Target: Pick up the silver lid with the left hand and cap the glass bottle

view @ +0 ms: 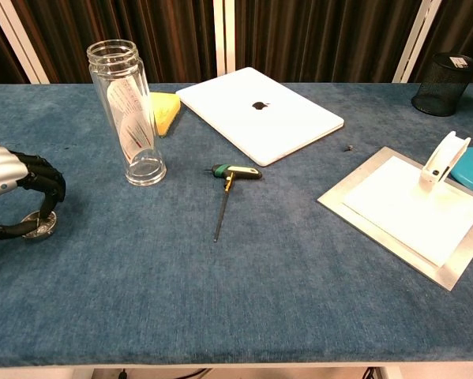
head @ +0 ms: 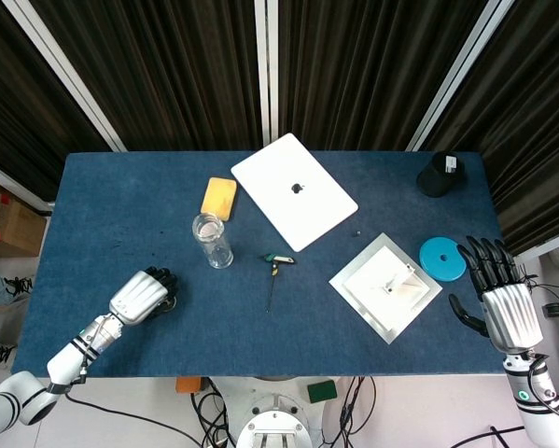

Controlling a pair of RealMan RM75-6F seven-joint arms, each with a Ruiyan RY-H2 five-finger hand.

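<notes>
The clear glass bottle (head: 212, 241) stands upright and uncapped left of the table's middle, also seen in the chest view (view: 129, 110). The small silver lid (view: 40, 227) lies on the blue cloth at the near left. My left hand (view: 11, 185) curls over it, thumb on one side and fingers on the other, pinching it against the table. From the head view my left hand (head: 141, 297) covers the lid. My right hand (head: 503, 299) hovers beyond the table's right edge, fingers spread and empty.
A white laptop (head: 294, 189) lies closed behind the bottle, with a yellow sponge (head: 218, 197) to its left. A green-handled hex key (view: 224, 197) lies mid-table. A metal plate (head: 386, 286) with a white stand, a blue disc (head: 441, 258) and a black mesh cup (head: 440, 175) fill the right side.
</notes>
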